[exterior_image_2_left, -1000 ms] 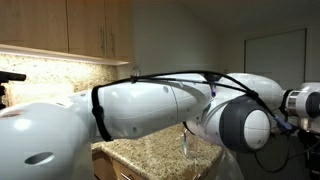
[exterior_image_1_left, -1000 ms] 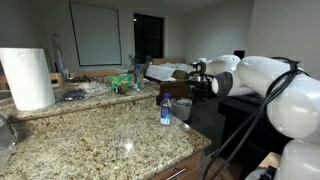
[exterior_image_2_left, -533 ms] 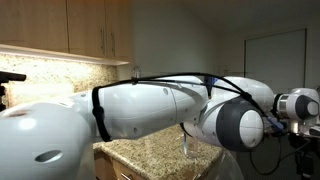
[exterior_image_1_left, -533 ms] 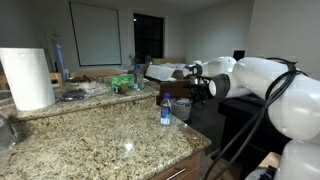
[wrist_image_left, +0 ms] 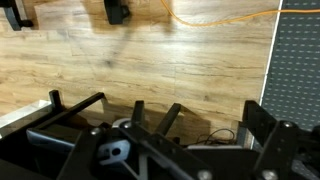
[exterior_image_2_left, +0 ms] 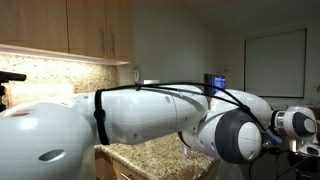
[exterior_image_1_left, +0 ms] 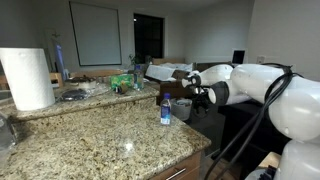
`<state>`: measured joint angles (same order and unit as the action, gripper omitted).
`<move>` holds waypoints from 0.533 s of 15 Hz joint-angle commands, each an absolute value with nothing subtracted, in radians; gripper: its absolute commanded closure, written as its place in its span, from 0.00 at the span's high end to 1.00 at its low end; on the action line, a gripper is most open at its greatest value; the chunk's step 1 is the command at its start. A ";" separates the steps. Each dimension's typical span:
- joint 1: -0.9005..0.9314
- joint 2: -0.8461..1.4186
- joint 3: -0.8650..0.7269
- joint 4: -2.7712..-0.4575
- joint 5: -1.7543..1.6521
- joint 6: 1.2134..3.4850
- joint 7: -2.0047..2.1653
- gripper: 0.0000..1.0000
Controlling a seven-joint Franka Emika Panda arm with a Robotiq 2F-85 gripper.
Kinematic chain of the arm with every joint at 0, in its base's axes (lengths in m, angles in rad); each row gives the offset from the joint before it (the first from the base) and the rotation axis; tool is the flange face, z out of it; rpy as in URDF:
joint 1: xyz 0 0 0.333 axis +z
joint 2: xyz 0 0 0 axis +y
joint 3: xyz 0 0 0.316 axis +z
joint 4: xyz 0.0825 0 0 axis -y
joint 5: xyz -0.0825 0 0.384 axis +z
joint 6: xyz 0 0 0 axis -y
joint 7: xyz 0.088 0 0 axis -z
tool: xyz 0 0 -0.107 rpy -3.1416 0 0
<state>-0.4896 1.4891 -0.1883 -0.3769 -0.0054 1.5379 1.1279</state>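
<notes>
Arm (exterior_image_1_left: 250, 80) dipped lower beside counter (exterior_image_1_left: 100, 140), hand (exterior_image_1_left: 197, 97) spread apart, empty, near one bottle (exterior_image_1_left: 165, 108), one waste bin (exterior_image_1_left: 182, 108)

Clear plastic bottle (exterior_image_1_left: 165, 108), glossy granite counter (exterior_image_1_left: 95, 150)
</notes>
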 commanded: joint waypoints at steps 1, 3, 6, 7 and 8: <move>-0.491 1.489 -0.173 -0.354 0.006 1.452 1.146 1.00; -0.485 1.458 -0.171 -0.399 0.007 1.426 1.158 1.00; -0.484 1.454 -0.179 -0.379 0.000 1.428 1.191 1.00; -0.485 1.442 -0.180 -0.369 -0.001 1.467 1.198 1.00; -0.485 1.460 -0.177 -0.388 -0.007 1.457 1.163 1.00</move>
<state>-0.4863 1.4724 -0.1787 -0.3657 -0.0043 1.4489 1.1638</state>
